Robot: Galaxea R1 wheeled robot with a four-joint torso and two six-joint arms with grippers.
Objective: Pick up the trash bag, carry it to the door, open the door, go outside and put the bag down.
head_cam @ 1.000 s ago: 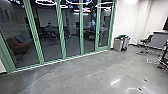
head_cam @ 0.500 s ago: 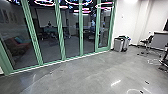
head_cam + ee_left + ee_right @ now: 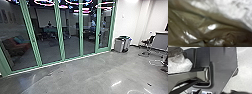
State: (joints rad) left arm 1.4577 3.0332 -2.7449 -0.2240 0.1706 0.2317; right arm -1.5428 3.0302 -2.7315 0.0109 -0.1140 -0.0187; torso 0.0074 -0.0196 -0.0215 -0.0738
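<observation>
Trash bag (image 3: 205, 25) close up at your L wrist, L arm looks nearer
Can't tell grip state on your L gripper or R gripper; bag's by base plate (image 3: 221, 62), glass panels (image 3: 71, 32) fwd of you

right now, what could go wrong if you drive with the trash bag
The bag looks close to the robot's base, so it might rub or snag. The bins stand near one end of the glass wall and could get bumped. A wide turn may clip the wall itself.
</observation>
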